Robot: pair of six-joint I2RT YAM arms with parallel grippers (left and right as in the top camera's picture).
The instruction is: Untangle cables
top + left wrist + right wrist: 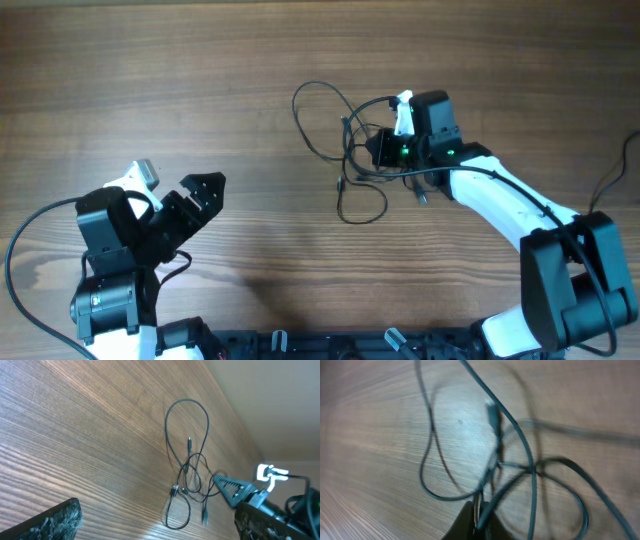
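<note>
Far to the left of the cables (pixel 350 165), near the front edge of the wooden table (pixel 200 80), the left gripper (pixel 183 192) waits with its fingers wide apart and nothing between them; it touches no wire. The cables lie near the middle of the table as a small knot, with one big loop going away from it and a smaller loop (pixel 362 207) coming toward the robot. In the left wrist view a plug end (pixel 189 442) lies inside the big loop. On the right side of the knot, the right gripper (pixel 385 148) is raised a little above the table, and in its own camera the fingertips (pixel 470 521) appear pressed together on one thin strand, though this picture is blurred. I think the main risk is that a pull from here draws the crossing strands (pixel 530 460) tighter, because nothing holds the other side of the knot. The whole bunch may also slide over the table with the gripper. The plug end could catch in a loop, or the thin strand could slip out of the pinch.
</note>
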